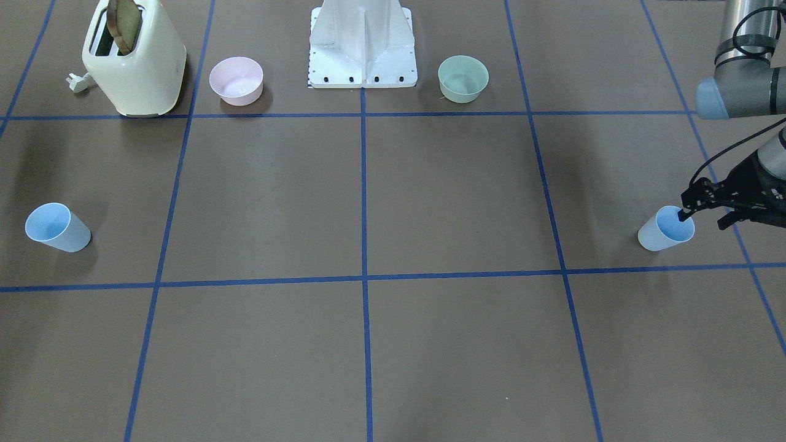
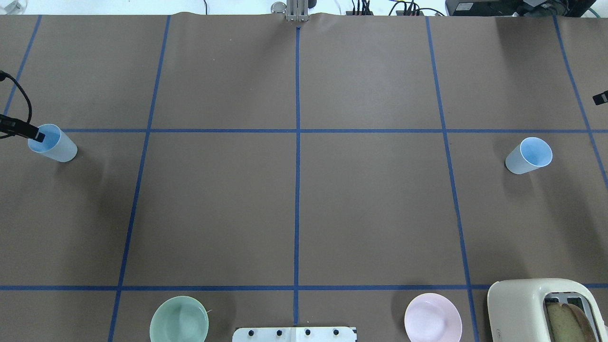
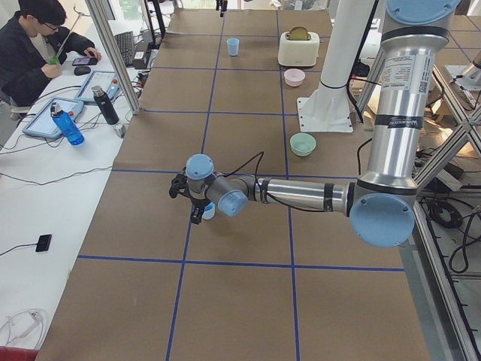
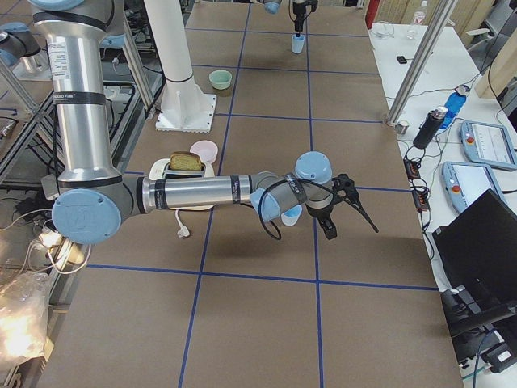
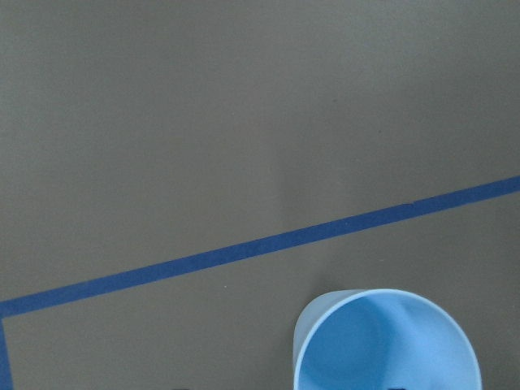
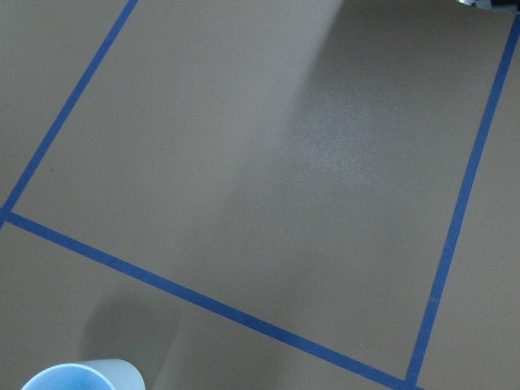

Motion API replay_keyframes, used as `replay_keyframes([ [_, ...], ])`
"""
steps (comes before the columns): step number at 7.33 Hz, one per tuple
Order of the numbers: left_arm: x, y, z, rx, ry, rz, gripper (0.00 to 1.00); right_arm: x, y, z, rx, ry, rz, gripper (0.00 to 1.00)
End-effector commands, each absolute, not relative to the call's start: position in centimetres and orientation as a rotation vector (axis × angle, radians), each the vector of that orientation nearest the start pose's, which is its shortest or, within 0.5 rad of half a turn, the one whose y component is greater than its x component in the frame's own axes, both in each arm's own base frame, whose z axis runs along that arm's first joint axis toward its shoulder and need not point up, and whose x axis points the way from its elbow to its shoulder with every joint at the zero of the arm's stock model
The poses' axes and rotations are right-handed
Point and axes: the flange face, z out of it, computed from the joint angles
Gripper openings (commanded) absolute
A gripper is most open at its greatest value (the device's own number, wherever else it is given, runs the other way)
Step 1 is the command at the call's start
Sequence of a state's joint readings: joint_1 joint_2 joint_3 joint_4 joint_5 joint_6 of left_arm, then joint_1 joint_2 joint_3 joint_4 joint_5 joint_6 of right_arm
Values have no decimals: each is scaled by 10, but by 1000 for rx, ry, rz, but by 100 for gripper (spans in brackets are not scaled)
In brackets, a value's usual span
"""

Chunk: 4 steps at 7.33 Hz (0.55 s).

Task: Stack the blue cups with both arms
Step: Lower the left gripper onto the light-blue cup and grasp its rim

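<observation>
— Progress?
— Nothing stacked. In the front-facing view, one small light-blue plastic tumbler (image 1: 666, 232) stands mid-right, its twin (image 1: 57, 227) mid-left, well apart.
— Fingers?
— My left fingers (image 1: 681, 215) dip at the mid-right rim; their grip, and my right fingers (image 4: 329, 230), I cannot tell.

Right arm (image 4: 194, 192) is the near one, stretched low across the table (image 4: 242, 323) from the view's left. Right gripper (image 4: 327, 226) points down just beside a blue cup (image 4: 292, 215). The cup is partly hidden by the wrist; contact and finger spacing are unreadable from here. At the far end, the left gripper (image 4: 300, 23) hangs straight over the second cup (image 4: 298, 45), tip at its rim. Toaster (image 4: 161, 170) with a bread slice (image 4: 186, 161) sits behind the right arm, with the pink bowl (image 4: 205, 149) just beside it. Green bowl (image 4: 220, 78) is near the white pedestal (image 4: 174, 73). Side bench (image 4: 485, 97) holds tablets, bottles and a laptop.
</observation>
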State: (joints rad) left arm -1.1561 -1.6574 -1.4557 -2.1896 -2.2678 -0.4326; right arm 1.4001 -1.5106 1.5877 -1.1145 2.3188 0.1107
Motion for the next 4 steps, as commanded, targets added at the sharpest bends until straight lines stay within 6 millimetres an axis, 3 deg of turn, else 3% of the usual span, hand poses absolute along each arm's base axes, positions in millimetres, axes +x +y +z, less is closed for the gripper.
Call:
replay_keyframes([
  [1,168,-534,611,261,858,212,2,-27,-542,570,402,-794,-255,100],
  [2,168,-533,606,268,862,213,0,-26,-539,572,399,-795,-254,100],
  [4,167,-529,575,292,905,234,0,-27,-539,572,398,-801,-255,100],
])
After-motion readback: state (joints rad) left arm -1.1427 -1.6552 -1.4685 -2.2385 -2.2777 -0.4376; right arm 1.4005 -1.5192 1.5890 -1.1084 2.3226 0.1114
